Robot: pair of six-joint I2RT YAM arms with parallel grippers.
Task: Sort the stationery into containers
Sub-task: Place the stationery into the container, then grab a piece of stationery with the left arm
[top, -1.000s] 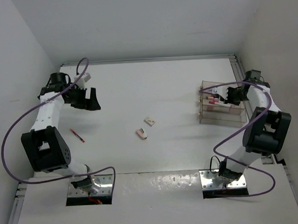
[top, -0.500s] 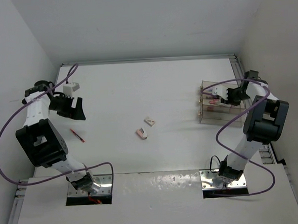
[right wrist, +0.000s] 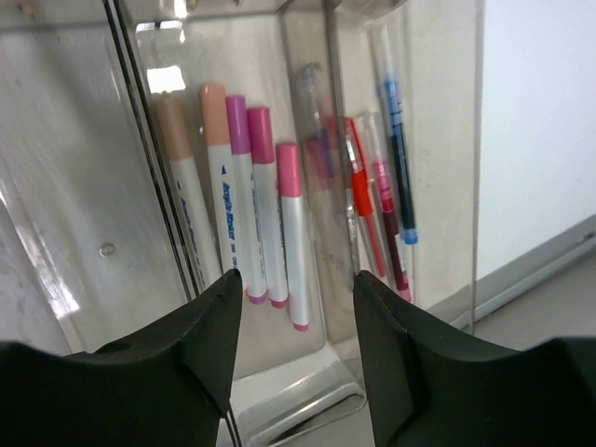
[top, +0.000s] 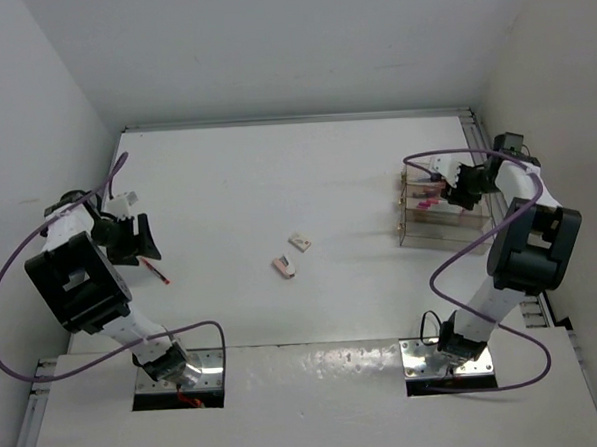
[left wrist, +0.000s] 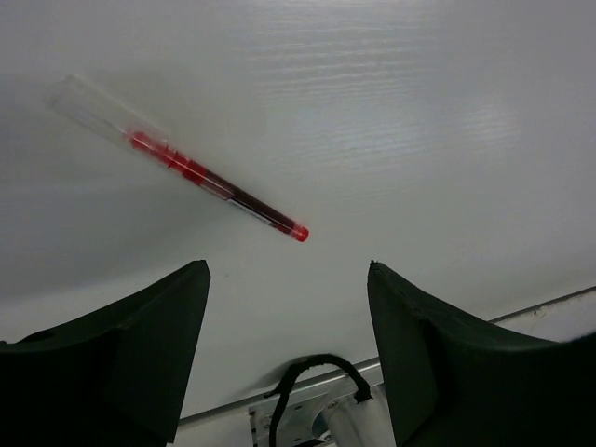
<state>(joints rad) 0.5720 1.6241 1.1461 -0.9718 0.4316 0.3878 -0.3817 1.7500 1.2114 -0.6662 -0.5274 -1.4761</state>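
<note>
A red pen (top: 158, 272) lies on the table at the left; in the left wrist view the red pen (left wrist: 209, 182) lies just ahead of my open, empty left gripper (left wrist: 289, 279). My left gripper (top: 137, 242) hovers right above it. Two small erasers (top: 300, 241) (top: 283, 267) lie mid-table. The clear box (top: 441, 211) stands at the right with several pens in its slots. My right gripper (top: 465, 188) is open and empty over the box; its view shows white pens with pink caps (right wrist: 265, 209) and red and blue pens (right wrist: 377, 200) inside.
White walls close in at the left, back and right. A metal rail (top: 480, 149) runs along the right edge. Two metal base plates (top: 181, 375) (top: 451, 361) sit at the near edge. Purple cables (top: 12, 289) loop off both arms.
My left arm has swung left and toward the near side, from the far left corner down to the red pen. My right gripper has shifted slightly over the box.
</note>
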